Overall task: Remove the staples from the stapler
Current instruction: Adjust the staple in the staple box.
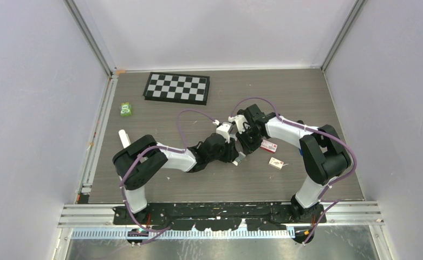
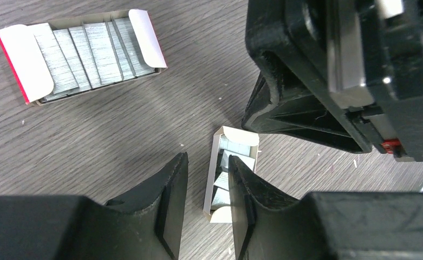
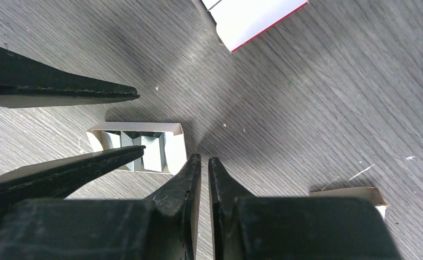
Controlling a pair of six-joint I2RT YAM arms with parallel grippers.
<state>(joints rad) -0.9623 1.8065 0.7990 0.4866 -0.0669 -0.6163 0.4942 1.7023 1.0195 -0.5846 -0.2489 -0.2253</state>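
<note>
**Work zone.** Centre of the wooden table [image 1: 209,184], with both wrists converging there. Right wrist at about 1 o'clock of the left in the top view.

**Left gripper [image 2: 207,158].** Set part-way open with a moderate gap and nothing clamped between the pads. Aimed down at a small open staple tray [image 2: 236,147], seen through the gap and partly behind the 3 o'clock finger. Contact with the tray not determinable. Probable reason for the pose: straddling the tray to steady it or lift it.

**Right gripper [image 3: 204,158].** Closed to a thin slit, empty. Tips just beside the tray, at its 3 o'clock in the right wrist view. Closed form probably chosen as a slim probe for nudging, or simply as a parked state clear of the left fingers.

**Staples [image 2: 90,51].** Strips packed side by side in a red-and-white box [image 2: 30,59] at 10 o'clock of the left gripper. Flaps folded open, presumably for access. Further strips in the small tray.

**Stapler.** Not identifiable in any view, possibly hidden beneath the wrists. Locate it before any move. Progress of unloading not confirmable.

**Surroundings.** Tan cardboard piece [image 3: 355,194] at 4 o'clock of the right gripper. Chessboard [image 1: 177,88] at 11 o'clock of the work zone, well apart.
</note>
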